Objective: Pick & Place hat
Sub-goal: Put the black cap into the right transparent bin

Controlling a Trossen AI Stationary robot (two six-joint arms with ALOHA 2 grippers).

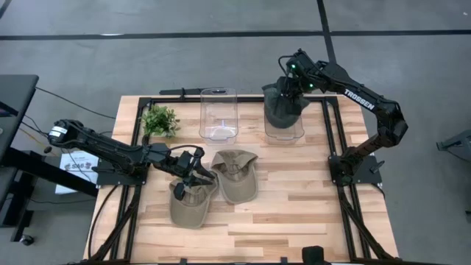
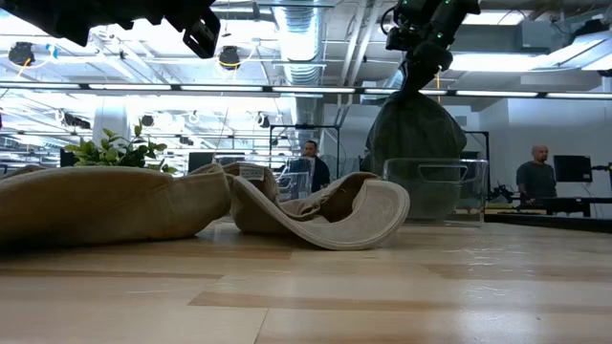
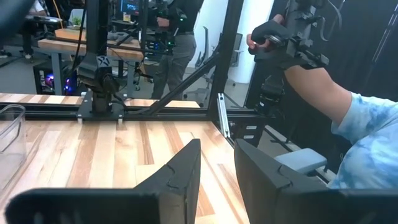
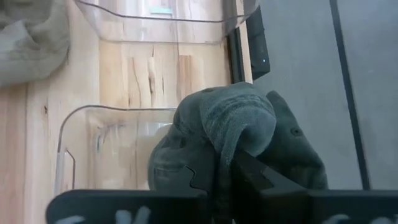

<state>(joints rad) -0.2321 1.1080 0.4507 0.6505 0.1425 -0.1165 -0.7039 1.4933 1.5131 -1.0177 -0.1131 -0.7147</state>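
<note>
My right gripper [image 1: 288, 87] is shut on a dark grey-green hat [image 1: 285, 107] and holds it above the right clear container [image 1: 283, 135]. Two tan hats lie on the wooden table: one [image 1: 191, 205] nearer the front edge, the other [image 1: 237, 177] beside it with its brim curled upward [image 2: 359, 225]. My left gripper [image 1: 193, 165] hovers open just above the two tan hats without touching them; in the low view it [image 2: 201, 33] is well above them. Its own wrist view shows nothing between its fingers [image 3: 186, 177]. My right gripper pinches a bunched fold of the dark hat's cloth [image 4: 231, 146] between its two fingers, coming from above and pointing down. The hat hangs below the fingers, lifted off the table, and its lower part [image 2: 416, 143] reaches the open top of the right container [image 2: 440, 191].
A second clear container [image 1: 218, 114] stands left of the right one, and a small green plant [image 1: 160, 120] sits at the far left of the table. A black frame [image 1: 335, 147] runs around the table. People stand in the room behind, and a forearm [image 3: 323, 93] shows past the table's edge.
</note>
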